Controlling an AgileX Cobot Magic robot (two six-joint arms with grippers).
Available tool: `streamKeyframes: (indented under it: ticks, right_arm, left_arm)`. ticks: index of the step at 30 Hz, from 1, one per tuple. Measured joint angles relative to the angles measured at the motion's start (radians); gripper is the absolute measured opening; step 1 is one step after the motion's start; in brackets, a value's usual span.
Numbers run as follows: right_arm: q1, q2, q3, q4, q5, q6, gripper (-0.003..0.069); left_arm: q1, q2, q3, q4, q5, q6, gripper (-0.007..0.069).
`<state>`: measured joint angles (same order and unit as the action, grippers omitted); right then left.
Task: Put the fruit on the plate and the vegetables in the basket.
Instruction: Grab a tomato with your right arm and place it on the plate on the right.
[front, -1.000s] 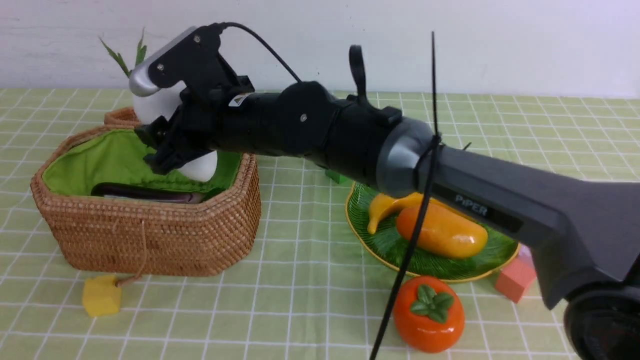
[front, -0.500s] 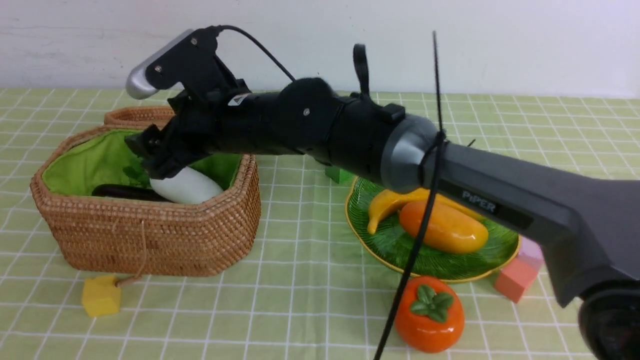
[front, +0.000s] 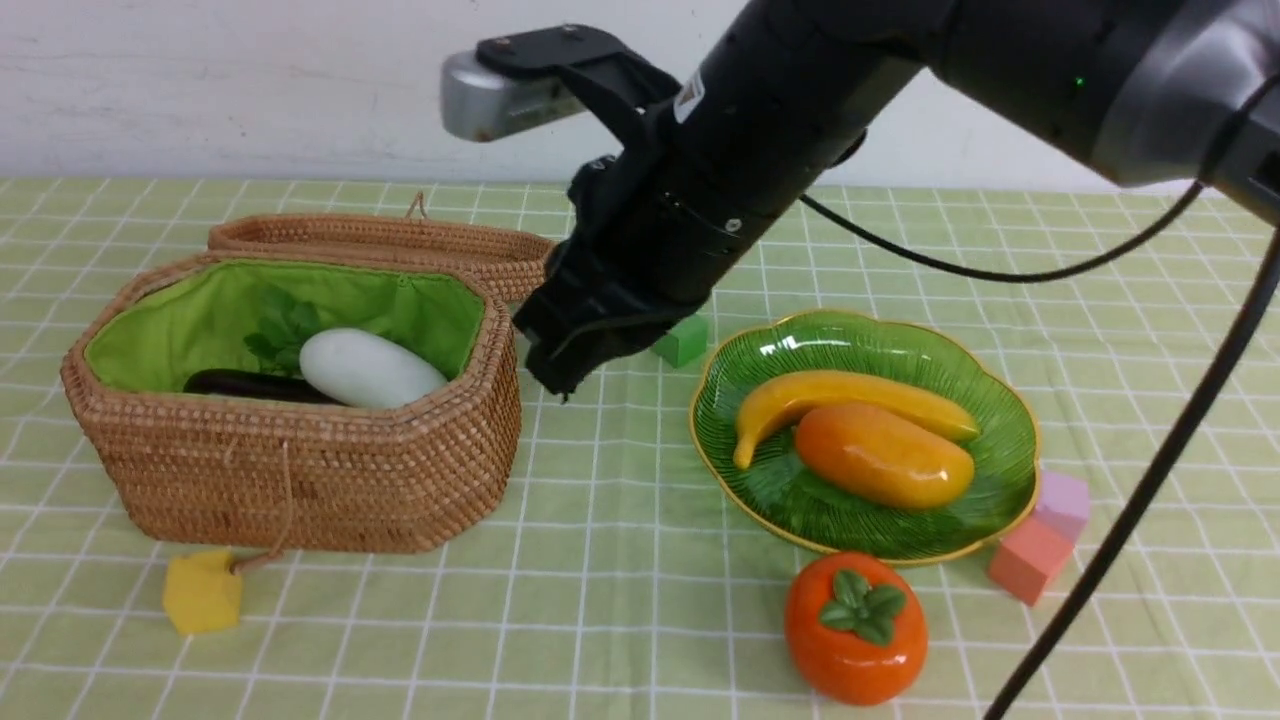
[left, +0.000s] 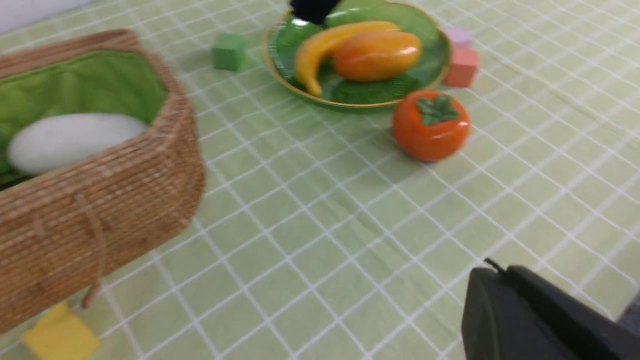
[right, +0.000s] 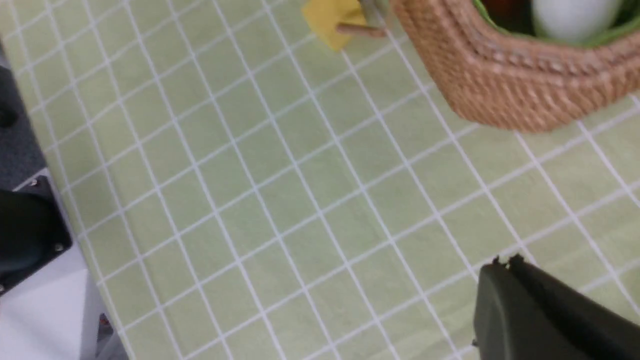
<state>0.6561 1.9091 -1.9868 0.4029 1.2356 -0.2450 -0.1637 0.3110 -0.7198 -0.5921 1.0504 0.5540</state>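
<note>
The wicker basket (front: 300, 480) stands at the left and holds the white radish (front: 370, 368) and the dark eggplant (front: 245, 385). No chili pepper shows. The green plate (front: 900, 350) holds the banana (front: 850, 392) and the mango (front: 885, 455). The persimmon (front: 855, 628) stands on the cloth in front of the plate. My right gripper (front: 558, 375) is shut and empty, in the air between basket and plate, just right of the basket's rim. My left gripper (left: 492, 270) is shut and empty, well above the cloth, with the persimmon (left: 430, 125) and plate (left: 350, 102) ahead of it.
The basket's lid (front: 400, 245) lies open behind it. A yellow cube (front: 203, 592) lies on the cloth in front of the basket. A green cube (front: 683, 340) sits left of the plate. A salmon cube (front: 1030, 560) and a lilac cube (front: 1062, 505) sit at its right.
My right gripper let go of the radish, which now lies in the basket beside the eggplant. The arm rose and swung right, out of the basket.
</note>
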Motion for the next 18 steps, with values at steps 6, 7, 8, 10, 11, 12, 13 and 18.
streamKeyframes:
  ticks: [6, 7, 8, 10, 11, 12, 13, 18]
  right_arm:
    - [-0.002, -0.138, 0.194, -0.200, 0.001, 0.152, -0.0015]
    - [-0.003, -0.146, 0.216, -0.217, 0.001, 0.157, -0.0015]
    - [-0.011, -0.210, 0.299, -0.273, 0.002, 0.201, -0.0014]
    - [-0.026, -0.256, 0.371, -0.312, 0.003, 0.245, -0.0013]
    - [-0.055, -0.310, 0.461, -0.350, 0.006, 0.310, -0.0010]
    - [-0.078, -0.338, 0.513, -0.367, 0.006, 0.347, -0.0008]
    - [-0.097, -0.356, 0.554, -0.374, 0.007, 0.374, -0.0003]
    - [-0.190, -0.392, 0.750, -0.330, -0.065, 0.466, 0.0087]
  left_arm:
    - [0.000, 0.000, 0.019, -0.092, -0.002, 0.089, -0.0009]
    - [0.000, 0.000, 0.019, -0.092, -0.002, 0.091, -0.0009]
    - [0.000, 0.000, 0.024, -0.092, -0.007, 0.104, -0.0009]
    - [0.000, 0.000, 0.027, -0.092, -0.009, 0.114, -0.0009]
    - [0.000, 0.000, 0.029, -0.093, -0.009, 0.122, -0.0009]
    - [0.000, 0.000, 0.030, -0.093, -0.010, 0.126, -0.0009]
    - [0.000, 0.000, 0.030, -0.093, -0.010, 0.126, -0.0009]
    - [0.000, 0.000, 0.030, -0.093, -0.009, 0.131, -0.0009]
